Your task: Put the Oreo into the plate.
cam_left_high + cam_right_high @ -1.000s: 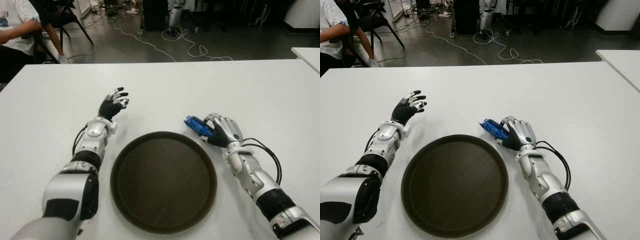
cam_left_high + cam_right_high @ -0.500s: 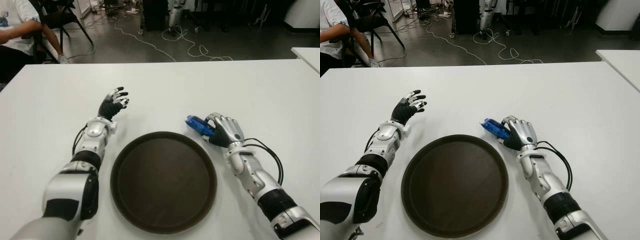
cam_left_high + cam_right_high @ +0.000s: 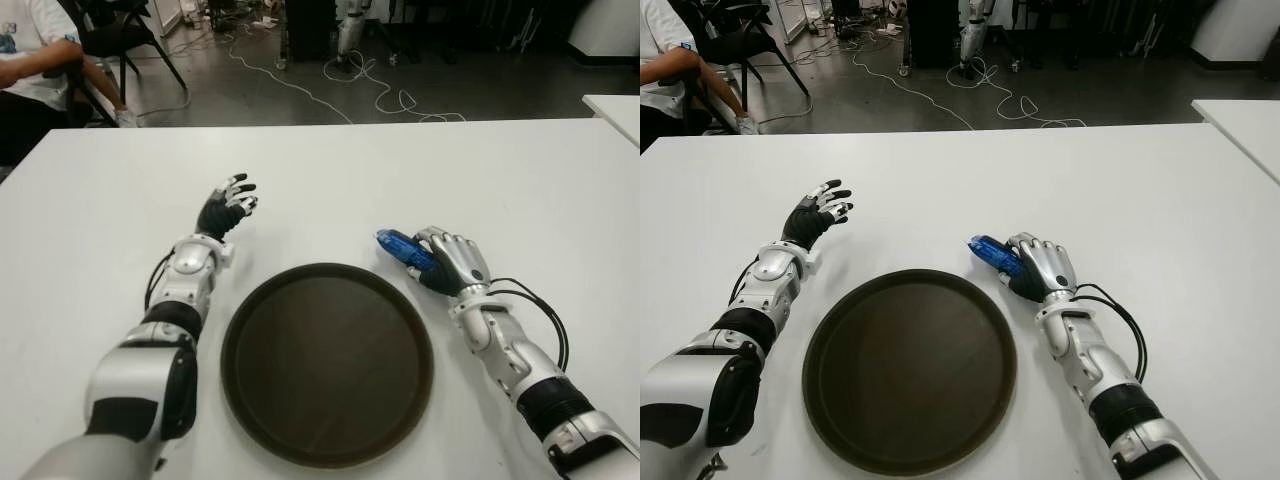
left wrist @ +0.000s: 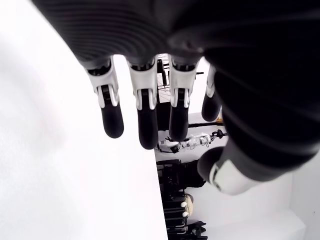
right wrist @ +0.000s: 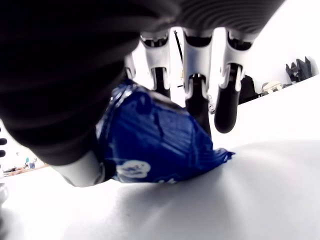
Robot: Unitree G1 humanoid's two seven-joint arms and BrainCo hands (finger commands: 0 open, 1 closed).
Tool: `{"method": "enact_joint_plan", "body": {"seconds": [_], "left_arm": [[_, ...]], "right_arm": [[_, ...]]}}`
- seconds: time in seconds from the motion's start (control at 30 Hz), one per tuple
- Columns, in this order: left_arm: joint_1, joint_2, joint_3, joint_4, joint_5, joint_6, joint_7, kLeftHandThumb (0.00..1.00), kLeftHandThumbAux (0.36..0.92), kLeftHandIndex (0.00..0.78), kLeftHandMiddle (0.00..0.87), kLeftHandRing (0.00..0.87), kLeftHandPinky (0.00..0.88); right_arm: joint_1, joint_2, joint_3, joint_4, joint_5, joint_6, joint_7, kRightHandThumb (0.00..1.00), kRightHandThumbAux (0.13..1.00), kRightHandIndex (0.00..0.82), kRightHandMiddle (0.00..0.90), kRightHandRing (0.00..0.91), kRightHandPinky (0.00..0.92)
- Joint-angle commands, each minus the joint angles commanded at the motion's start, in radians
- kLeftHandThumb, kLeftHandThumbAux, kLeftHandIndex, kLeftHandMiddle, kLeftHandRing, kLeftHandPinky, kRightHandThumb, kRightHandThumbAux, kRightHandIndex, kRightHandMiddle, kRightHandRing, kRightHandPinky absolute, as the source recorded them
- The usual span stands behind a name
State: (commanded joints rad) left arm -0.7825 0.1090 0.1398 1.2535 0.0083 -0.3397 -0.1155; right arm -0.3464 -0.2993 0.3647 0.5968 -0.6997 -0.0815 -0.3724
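The Oreo [image 3: 398,246] is a small blue packet, held in my right hand [image 3: 448,262], whose fingers curl around it. The right wrist view shows the blue Oreo wrapper [image 5: 156,144] pinched between thumb and fingers, its lower end close to the white table. Hand and packet sit just past the upper right rim of the round dark brown plate [image 3: 327,365], which holds nothing. To the left of the plate and farther back, my left hand [image 3: 228,204] shows over the white table [image 3: 520,190] with its fingers [image 4: 142,112] spread, holding nothing.
A seated person [image 3: 30,60] and a chair are beyond the table's far left corner. Cables [image 3: 375,85] trail over the dark floor behind the table. The corner of a second white table [image 3: 615,108] shows at the far right.
My right hand has shifted slightly to the right with the Oreo, whose free end now points a little higher. The left hand has not moved.
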Motion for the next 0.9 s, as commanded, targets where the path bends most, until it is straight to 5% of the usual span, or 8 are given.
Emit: {"method": "enact_joint_plan", "body": {"seconds": [0.9], "left_arm": [[-0.001,0.006,0.005,0.004,-0.003,0.004,-0.012,0.120,0.717,0.130,0.207,0.218,0.231]], "right_arm": [[-0.006,0.015,-0.020,0.003,0.022,-0.003,0.030,0.696,0.729,0.432,0.710,0.712,0.687]]}}
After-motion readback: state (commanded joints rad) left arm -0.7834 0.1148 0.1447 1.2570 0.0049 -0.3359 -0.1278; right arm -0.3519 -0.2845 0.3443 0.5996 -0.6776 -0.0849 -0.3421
